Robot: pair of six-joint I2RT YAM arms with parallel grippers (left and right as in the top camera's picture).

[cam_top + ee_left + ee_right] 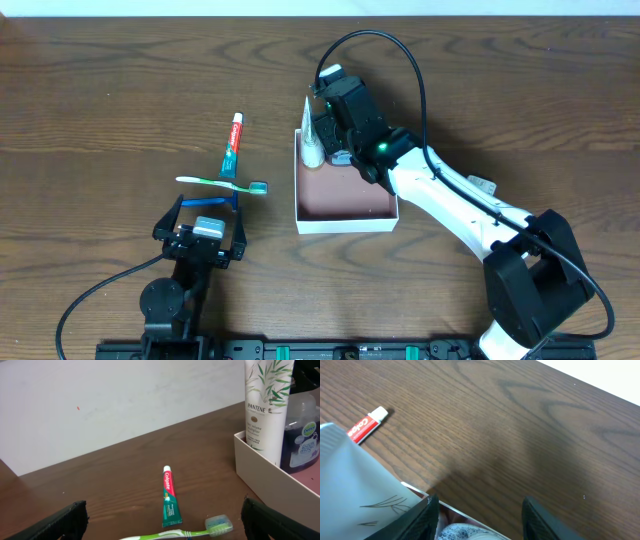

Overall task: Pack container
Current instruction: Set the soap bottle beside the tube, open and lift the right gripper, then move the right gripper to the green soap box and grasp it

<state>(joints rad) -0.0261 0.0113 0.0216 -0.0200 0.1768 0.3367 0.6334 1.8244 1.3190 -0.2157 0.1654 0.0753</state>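
The container (345, 224) is a shallow white-walled box with a reddish floor, right of centre. A white Pantene tube (313, 135) stands in its far left corner, with a dark Dettol bottle (341, 156) beside it. My right gripper (340, 140) hangs over the bottle. In the right wrist view it (480, 502) is open, with the bottle's top (465, 532) low between the fingers. A Colgate toothpaste (233, 145) and a green toothbrush (222, 183) lie on the table left of the box. My left gripper (200, 225) is open and empty just in front of the toothbrush (185, 532).
The left wrist view shows the toothpaste (169, 496), the box's near wall (270, 480), the tube (265, 405) and the bottle (302, 435). The right wrist view shows the tube (355, 485) and bare wooden table beyond the box.
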